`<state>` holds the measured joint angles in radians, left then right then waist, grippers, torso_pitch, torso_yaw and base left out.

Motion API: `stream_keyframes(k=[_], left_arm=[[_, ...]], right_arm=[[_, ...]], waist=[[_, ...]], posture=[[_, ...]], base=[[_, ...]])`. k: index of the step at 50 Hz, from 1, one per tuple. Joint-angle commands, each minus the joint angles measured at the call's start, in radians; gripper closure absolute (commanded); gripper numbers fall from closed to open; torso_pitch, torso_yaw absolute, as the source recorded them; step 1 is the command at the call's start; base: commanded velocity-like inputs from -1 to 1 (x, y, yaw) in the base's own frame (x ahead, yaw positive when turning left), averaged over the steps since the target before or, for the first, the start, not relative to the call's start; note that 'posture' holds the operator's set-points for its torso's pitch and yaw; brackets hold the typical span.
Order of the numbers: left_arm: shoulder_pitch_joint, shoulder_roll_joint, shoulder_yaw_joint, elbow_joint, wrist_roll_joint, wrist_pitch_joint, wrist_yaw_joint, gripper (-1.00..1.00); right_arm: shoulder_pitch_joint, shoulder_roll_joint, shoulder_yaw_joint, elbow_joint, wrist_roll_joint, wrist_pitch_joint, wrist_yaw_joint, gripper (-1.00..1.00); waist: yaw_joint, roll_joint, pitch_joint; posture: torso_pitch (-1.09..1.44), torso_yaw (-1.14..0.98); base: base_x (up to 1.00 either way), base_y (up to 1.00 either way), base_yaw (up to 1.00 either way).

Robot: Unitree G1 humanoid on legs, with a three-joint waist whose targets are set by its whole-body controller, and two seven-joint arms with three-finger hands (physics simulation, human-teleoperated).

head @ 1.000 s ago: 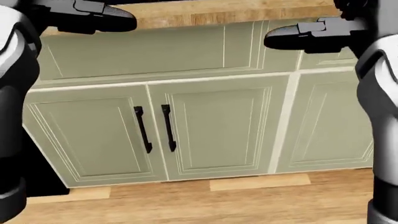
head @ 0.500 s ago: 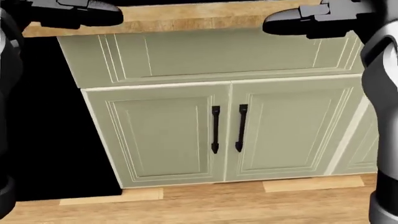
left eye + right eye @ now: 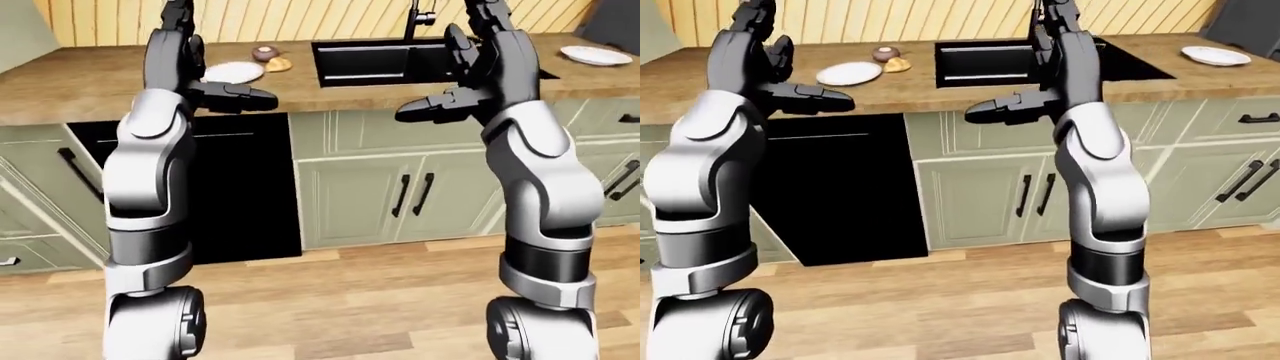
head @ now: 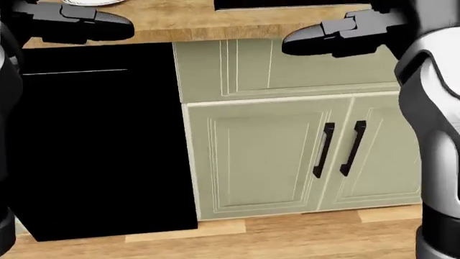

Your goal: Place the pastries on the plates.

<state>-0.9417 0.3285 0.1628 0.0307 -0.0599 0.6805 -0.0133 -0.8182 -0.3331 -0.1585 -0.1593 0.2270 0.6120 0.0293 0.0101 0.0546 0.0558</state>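
The left hand [image 3: 790, 94] hangs raised before the counter edge with its fingers stretched out flat and nothing between them; the right hand [image 3: 1005, 109] is held the same way, fingers extended and empty, level with the counter's lip near the sink [image 3: 985, 64]. Neither touches anything.

Over the last second the whole head view has slid: the pair of black cabinet handles [image 4: 341, 148] has moved from left of centre to the right side of that view, and a black appliance front [image 4: 93, 140] now fills its left half. That is the camera travelling with the robot, which appears to be stepping or turning toward its own left, not the cabinets moving.

Outward from the hands, the task's things sit on the wooden counter [image 3: 680, 82]. A white plate [image 3: 849, 73] lies above the appliance front, just beyond the left hand. Two small pastries rest beside it toward the sink: a lighter one [image 3: 898, 65] close to the plate's rim, and a darker round one [image 3: 883, 53] a little farther up the view. A second plate [image 3: 1214, 55] lies well apart at the counter's right end, past the sink.

No pastry is on a plate yet. The sideways shift seems to line the robot up with the near plate and pastries, so I judge the next step to be closing in until a reach is possible.
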Motion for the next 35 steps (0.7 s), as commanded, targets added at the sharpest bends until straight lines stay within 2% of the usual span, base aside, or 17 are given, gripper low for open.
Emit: stream_keyframes(k=[1,3,5,9,14,18,19,23,25,26,27,29,30,31,35], left_arm=[[-0.054,0.002,-0.011,-0.050,-0.001,-0.033,-0.005,-1.00],[-0.055,0.004,-0.009,-0.049,0.000,-0.034,-0.005,-1.00],[-0.054,0.004,-0.009,-0.049,0.003,-0.035,-0.007,-1.00],[-0.059,0.009,-0.004,-0.059,0.001,-0.024,-0.008,-1.00],[-0.058,0.008,-0.005,-0.054,0.002,-0.030,-0.006,-1.00],[-0.057,0.006,-0.009,-0.054,0.005,-0.030,-0.009,-1.00],[-0.058,0.003,-0.010,-0.053,0.005,-0.032,-0.008,-1.00],[-0.059,-0.001,-0.011,-0.050,0.006,-0.035,-0.008,-1.00],[-0.059,-0.001,-0.012,-0.052,0.007,-0.034,-0.009,-1.00],[-0.059,-0.001,-0.012,-0.052,0.007,-0.034,-0.009,-1.00],[-0.060,-0.001,-0.012,-0.050,0.008,-0.035,-0.009,-1.00],[-0.059,-0.003,-0.014,-0.049,0.010,-0.037,-0.009,-1.00],[-0.059,-0.003,-0.014,-0.047,0.011,-0.039,-0.009,-1.00],[-0.058,-0.003,-0.015,-0.048,0.012,-0.039,-0.011,-1.00],[-0.059,-0.002,-0.014,-0.047,0.017,-0.040,-0.013,-1.00]], right_arm=[[-0.036,-0.022,-0.038,-0.025,-0.007,-0.031,-0.006,-1.00],[-0.023,-0.020,-0.035,-0.029,-0.010,-0.039,-0.005,-1.00],[-0.055,-0.028,-0.038,-0.020,-0.005,-0.015,-0.007,-1.00],[-0.061,-0.022,-0.035,-0.014,-0.002,-0.017,-0.012,-1.00],[-0.033,-0.014,-0.035,-0.027,0.001,-0.038,-0.010,-1.00],[-0.024,-0.016,-0.035,-0.033,-0.005,-0.042,-0.006,-1.00],[-0.054,-0.027,-0.039,-0.027,-0.001,-0.016,-0.008,-1.00],[-0.060,-0.027,-0.040,-0.025,0.005,-0.013,-0.013,-1.00],[-0.024,-0.017,-0.033,-0.037,0.000,-0.038,-0.010,-1.00],[-0.022,-0.016,-0.033,-0.038,-0.001,-0.039,-0.010,-1.00],[-0.055,-0.026,-0.038,-0.029,0.004,-0.013,-0.012,-1.00],[-0.058,-0.026,-0.036,-0.030,0.004,-0.010,-0.012,-1.00],[-0.057,-0.026,-0.035,-0.030,0.003,-0.010,-0.011,-1.00],[-0.055,-0.028,-0.036,-0.031,0.003,-0.009,-0.010,-1.00],[-0.051,-0.030,-0.033,-0.034,-0.005,-0.008,-0.006,-1.00]], waist=[[-0.011,-0.003,-0.023],[-0.011,-0.023,-0.018],[-0.015,-0.032,-0.011],[-0.020,-0.046,-0.015],[-0.021,-0.030,-0.027],[-0.010,-0.040,-0.029],[-0.007,-0.043,-0.031],[0.005,-0.063,-0.035],[0.009,-0.079,-0.033],[0.009,-0.095,-0.037],[0.004,-0.070,-0.032],[0.006,-0.103,-0.008],[-0.001,-0.107,-0.022],[-0.003,-0.105,-0.029],[-0.008,-0.096,-0.024]], posture=[[0.00,0.00],[0.00,0.00],[0.00,0.00],[0.00,0.00],[0.00,0.00],[0.00,0.00],[0.00,0.00],[0.00,0.00],[0.00,0.00],[0.00,0.00],[0.00,0.00],[0.00,0.00],[0.00,0.00],[0.00,0.00],[0.00,0.00]], base=[[0.30,0.33,0.00],[0.32,0.34,0.00],[0.33,0.34,0.00],[0.32,0.31,0.00],[0.32,0.15,0.00],[0.33,0.15,0.00],[0.35,0.14,0.00],[0.35,0.15,0.00],[0.36,0.13,0.00],[0.35,0.13,0.00],[0.35,0.13,0.00],[0.35,0.13,0.00],[0.34,0.12,0.00],[0.34,0.13,0.00],[0.35,0.19,0.00]])
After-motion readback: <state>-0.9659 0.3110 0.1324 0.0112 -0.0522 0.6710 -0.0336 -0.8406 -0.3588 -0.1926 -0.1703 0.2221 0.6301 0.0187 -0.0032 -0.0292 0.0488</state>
